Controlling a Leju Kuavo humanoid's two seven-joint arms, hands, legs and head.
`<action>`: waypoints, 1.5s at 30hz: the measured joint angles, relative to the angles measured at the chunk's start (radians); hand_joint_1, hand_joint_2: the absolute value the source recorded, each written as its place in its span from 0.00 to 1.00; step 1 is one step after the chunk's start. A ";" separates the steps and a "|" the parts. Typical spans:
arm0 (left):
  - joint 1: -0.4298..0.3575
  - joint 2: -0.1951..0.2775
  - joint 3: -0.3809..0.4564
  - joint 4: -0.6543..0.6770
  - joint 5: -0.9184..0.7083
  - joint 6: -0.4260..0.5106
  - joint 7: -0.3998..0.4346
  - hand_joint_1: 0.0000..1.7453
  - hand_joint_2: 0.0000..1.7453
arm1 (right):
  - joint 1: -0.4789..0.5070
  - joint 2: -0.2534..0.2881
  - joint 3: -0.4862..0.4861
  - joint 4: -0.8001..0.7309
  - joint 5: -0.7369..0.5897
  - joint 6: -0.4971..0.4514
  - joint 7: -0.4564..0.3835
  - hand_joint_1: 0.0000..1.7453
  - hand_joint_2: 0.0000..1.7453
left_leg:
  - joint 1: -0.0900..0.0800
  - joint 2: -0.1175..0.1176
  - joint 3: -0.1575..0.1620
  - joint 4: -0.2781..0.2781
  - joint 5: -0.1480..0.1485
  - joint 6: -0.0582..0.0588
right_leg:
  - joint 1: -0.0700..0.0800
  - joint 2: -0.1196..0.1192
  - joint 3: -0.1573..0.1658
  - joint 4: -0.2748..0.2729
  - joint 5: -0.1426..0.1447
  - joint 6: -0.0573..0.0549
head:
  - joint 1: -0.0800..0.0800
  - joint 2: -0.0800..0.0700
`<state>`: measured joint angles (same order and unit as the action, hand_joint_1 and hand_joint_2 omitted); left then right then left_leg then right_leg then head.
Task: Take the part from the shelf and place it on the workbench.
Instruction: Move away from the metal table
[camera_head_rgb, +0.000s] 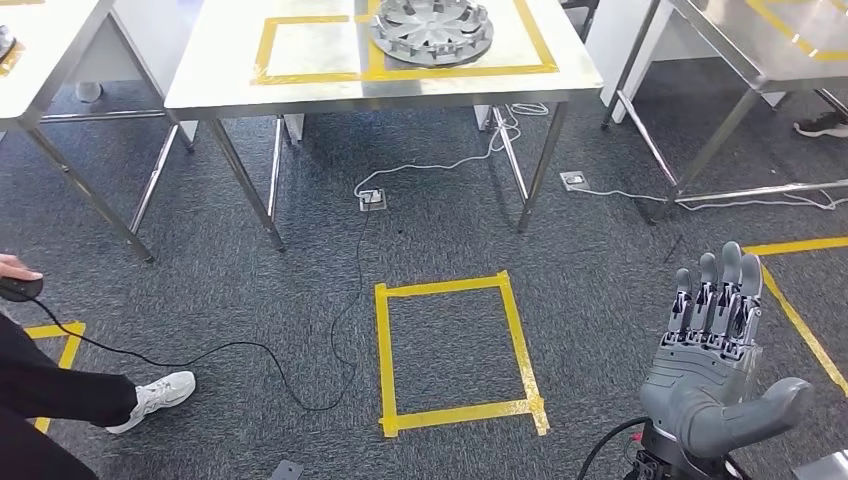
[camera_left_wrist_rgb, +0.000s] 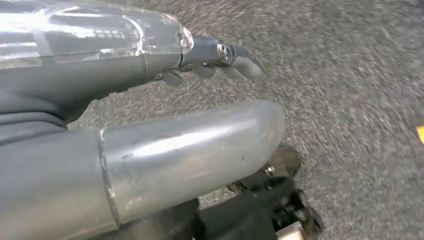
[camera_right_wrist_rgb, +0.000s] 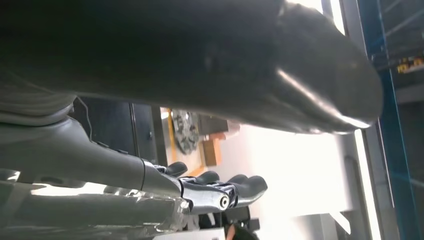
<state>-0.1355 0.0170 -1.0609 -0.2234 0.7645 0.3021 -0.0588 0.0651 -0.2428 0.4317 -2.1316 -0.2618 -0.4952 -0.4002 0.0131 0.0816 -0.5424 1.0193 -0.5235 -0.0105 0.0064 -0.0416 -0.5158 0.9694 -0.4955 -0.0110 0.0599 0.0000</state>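
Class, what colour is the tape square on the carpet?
Yellow; the tape square shows best in the head view.

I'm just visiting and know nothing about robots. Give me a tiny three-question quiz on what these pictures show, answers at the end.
1. True or false: the right hand holds the round metal part.
2. Where does that part lie? A) on the carpet B) on the steel table C) in a person's hand
3. Fill in: on the carpet in front of the table, yellow tape marks out a ____.

Key: 1 false, its fingers are spread and hold nothing; 2 B; 3 square.
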 joint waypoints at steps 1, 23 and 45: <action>-0.001 0.000 0.000 0.000 0.000 0.000 0.000 0.00 0.00 | 0.000 0.000 0.000 -0.001 0.000 0.000 0.000 0.00 0.00 | 0.002 -0.035 -0.013 0.032 -0.024 -0.004 | -0.003 0.012 -0.001 -0.004 0.006 -0.007 | -0.006 0.000; 0.011 0.005 0.000 0.001 0.005 0.000 0.003 0.00 0.00 | 0.051 0.002 -0.059 0.074 -0.106 -0.063 -0.008 0.00 0.00 | 0.005 -0.008 0.006 -0.003 -0.007 0.022 | -0.018 0.030 -0.139 0.224 -0.051 0.053 | -0.013 0.000; 0.020 -0.003 0.000 -0.003 0.030 -0.009 0.036 0.00 0.00 | -0.101 0.135 -0.154 1.538 -0.351 0.184 0.061 0.00 0.00 | 0.008 -0.158 -0.020 -0.005 0.016 0.010 | -0.018 0.163 -0.057 0.035 0.006 0.023 | -0.053 0.000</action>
<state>-0.1158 0.0140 -1.0608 -0.2266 0.7943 0.2935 -0.0233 -0.0359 -0.1076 0.2779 -0.5933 -0.6124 -0.3107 -0.3392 0.0215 -0.0763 -0.5627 1.0147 -0.5076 -0.0008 -0.0115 0.1218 -0.5724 1.0041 -0.4890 0.0121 0.0067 0.0000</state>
